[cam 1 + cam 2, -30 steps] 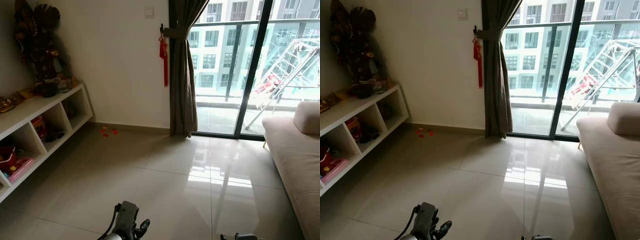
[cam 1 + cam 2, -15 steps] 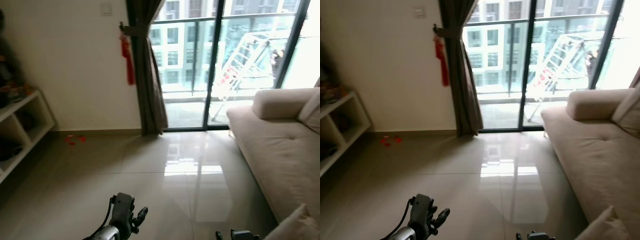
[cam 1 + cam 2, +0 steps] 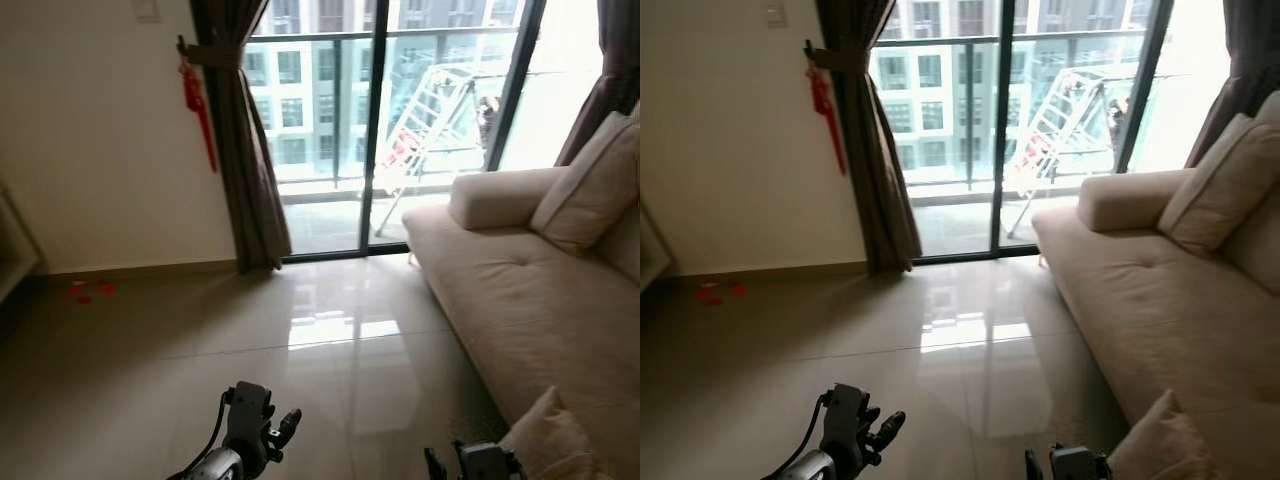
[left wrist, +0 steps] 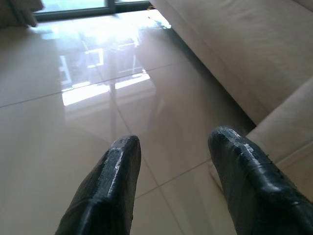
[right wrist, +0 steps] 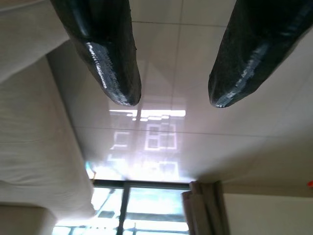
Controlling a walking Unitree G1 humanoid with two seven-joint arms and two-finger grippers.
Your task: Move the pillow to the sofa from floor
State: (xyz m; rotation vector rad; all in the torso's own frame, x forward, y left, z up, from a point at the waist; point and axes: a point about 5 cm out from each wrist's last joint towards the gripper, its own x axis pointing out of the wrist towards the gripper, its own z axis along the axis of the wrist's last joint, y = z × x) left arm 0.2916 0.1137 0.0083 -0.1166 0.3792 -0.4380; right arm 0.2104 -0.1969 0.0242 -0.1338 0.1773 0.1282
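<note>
Pillow [image 3: 553, 442] on floor [image 3: 330, 350] against sofa [image 3: 520, 300], corner upward, orientation otherwise unclear.

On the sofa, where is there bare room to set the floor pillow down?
The sofa seat is bare from the armrest down toward the pillow on the floor at its front edge. The far back corner is taken by a cushion. Both grippers, left and right, are open and hold nothing.

glossy tiled floor [image 3: 330, 350] mirrors the window light; sofa [image 3: 520, 300] and pillow [image 3: 550, 445] look soft matt cloth.
</note>
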